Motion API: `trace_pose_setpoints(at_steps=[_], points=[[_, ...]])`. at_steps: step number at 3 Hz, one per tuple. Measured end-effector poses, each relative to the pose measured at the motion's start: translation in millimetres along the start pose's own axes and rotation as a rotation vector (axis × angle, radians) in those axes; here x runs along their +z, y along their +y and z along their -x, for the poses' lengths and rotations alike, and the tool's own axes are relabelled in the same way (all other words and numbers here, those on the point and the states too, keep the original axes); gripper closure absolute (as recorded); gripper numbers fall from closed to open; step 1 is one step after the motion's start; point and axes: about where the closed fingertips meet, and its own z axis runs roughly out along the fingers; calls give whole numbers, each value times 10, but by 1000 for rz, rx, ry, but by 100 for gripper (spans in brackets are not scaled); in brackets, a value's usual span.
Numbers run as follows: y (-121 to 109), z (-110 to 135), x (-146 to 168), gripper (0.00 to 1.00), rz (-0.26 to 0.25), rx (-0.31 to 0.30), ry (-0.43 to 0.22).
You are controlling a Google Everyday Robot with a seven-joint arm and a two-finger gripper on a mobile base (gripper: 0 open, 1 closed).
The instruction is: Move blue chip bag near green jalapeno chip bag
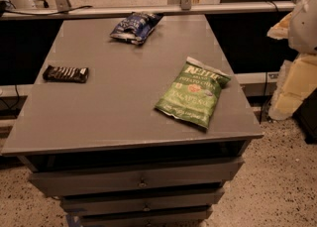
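The blue chip bag (pixel 135 26) is small, crinkled and dark navy. It lies at the far middle of the grey table (pixel 119 117), near the back edge. The green jalapeno chip bag (pixel 192 92) lies flat at the right front of the table, with its white top edge pointing to the far right. The two bags are well apart, with bare table between them. My gripper is in view. The pale arm, with its open gripper, shows at the right edge.
A dark candy bar with white markings (pixel 66 74) lies at the table's left side. Drawers (pixel 138 181) sit under the tabletop. A rail (pixel 148 9) runs behind the table. The pale yellowish fingers of my gripper are to the right.
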Motion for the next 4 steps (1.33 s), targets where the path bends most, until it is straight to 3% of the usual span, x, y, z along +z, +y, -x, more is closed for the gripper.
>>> trace_pose_setpoints(at_steps=[2, 3, 4], points=[[-23, 23, -11, 0, -9, -12, -17], [-271, 124, 153, 0, -47, -47, -64], [-754, 359, 403, 0, -102, -66, -143]])
